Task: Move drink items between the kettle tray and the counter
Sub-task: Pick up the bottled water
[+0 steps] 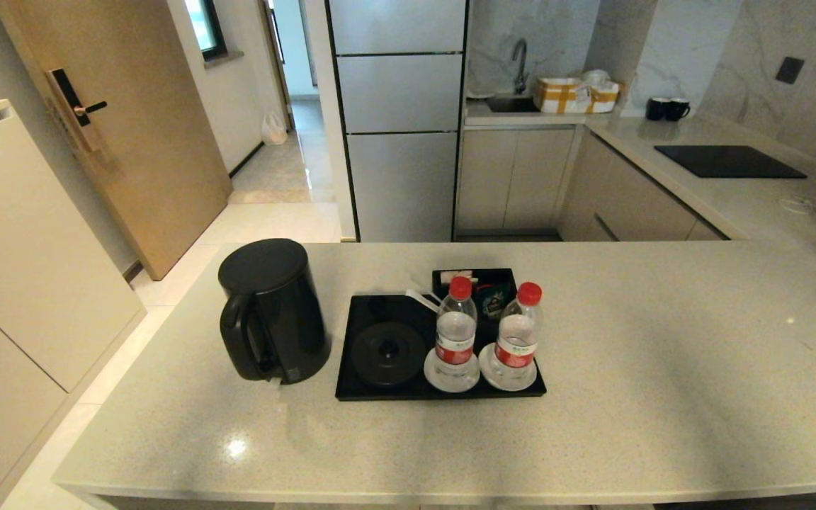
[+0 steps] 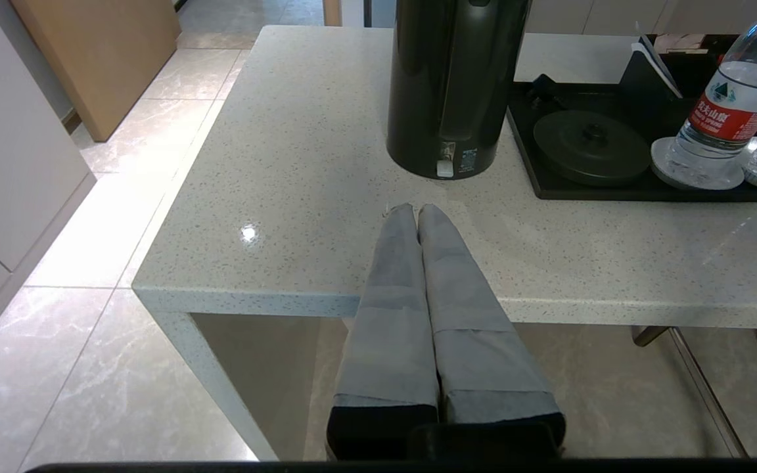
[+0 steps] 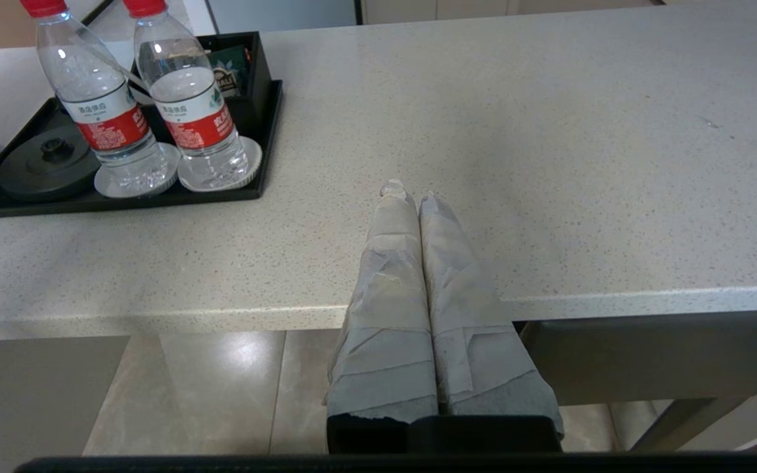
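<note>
Bottles stand upright on the kettle tray (image 1: 380, 393), one on each white coaster at the tray's near right corner: the left bottle (image 1: 455, 333) and the right bottle (image 1: 518, 338), close together, long axes vertical, red caps up. The chai sachet (image 1: 496, 297) lies in the small black compartment box (image 1: 475, 278) at the tray's far right, behind the bottles. The round kettle base (image 1: 387, 353) is bare; the black kettle (image 1: 273, 312) stands on the surface (image 1: 663, 368) just left of the tray.

Neither arm appears in the head view. The left hand (image 2: 416, 210) is clenched on nothing, its taped fingers pressed together, and hangs at the near edge of the surface in front of the kettle. The right hand (image 3: 408, 197) is likewise clenched and empty, at the near edge to the right of the tray.

Judgement: no transfer has begun; all drink items are on the tray. From the right hand the bottles lie to the left and farther in, with bare surface between and nothing in the way. From the left hand they lie to the right, beyond the kettle and its base. The right hand is therefore better placed, with the right bottle its nearest target. A sideways grasp on the body, below the cap, suits the upright axis; the neighbouring bottle leaves little clearance.
</note>
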